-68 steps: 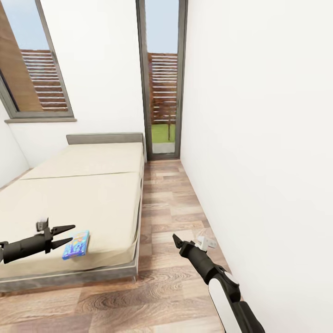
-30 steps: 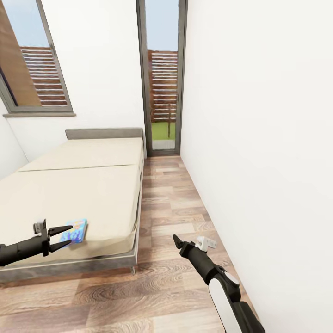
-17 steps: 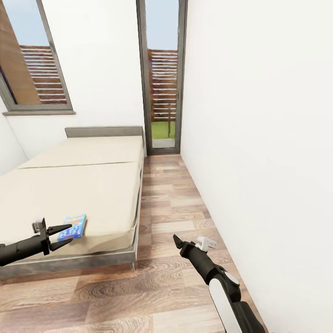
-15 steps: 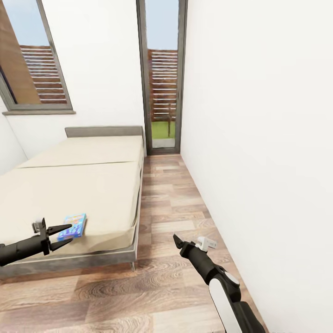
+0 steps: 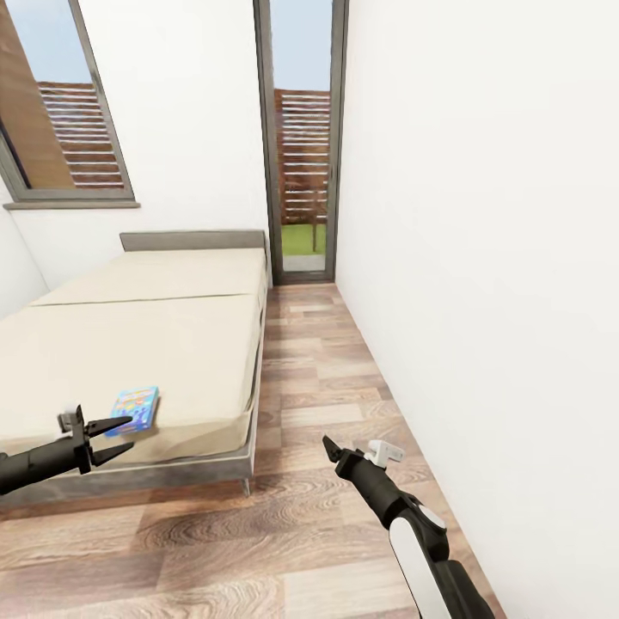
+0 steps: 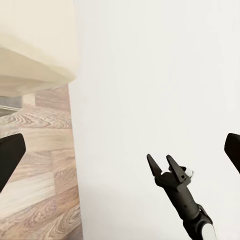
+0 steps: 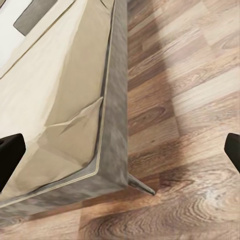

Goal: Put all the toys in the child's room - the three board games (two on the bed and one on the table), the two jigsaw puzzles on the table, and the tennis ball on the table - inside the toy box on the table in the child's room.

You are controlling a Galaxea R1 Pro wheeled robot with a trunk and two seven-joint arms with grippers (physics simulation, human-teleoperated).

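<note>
The task looks to be at an early stage, or at least far from finished: 1 small, flat, blue board game box with colourful print [image 5: 136,408] lies on the plain beige mattress of the low grey-framed bed [image 5: 163,344], near its foot-end corner, and neither gripper carries anything. The table and the toy box cannot be checked from here, so how many toys are already stowed cannot be told. The black left gripper [image 5: 116,436] hovers just beside the box, on its near side, with its jaws spread and apparently not touching it. The black right gripper [image 5: 329,447] hangs over the wood-plank floor [image 5: 318,361] by the white wall [image 5: 481,258], and the left wrist view shows its 2 fingers parted [image 6: 165,164]. The box lies flat, face up, slightly skewed to the bed's edge.
</note>
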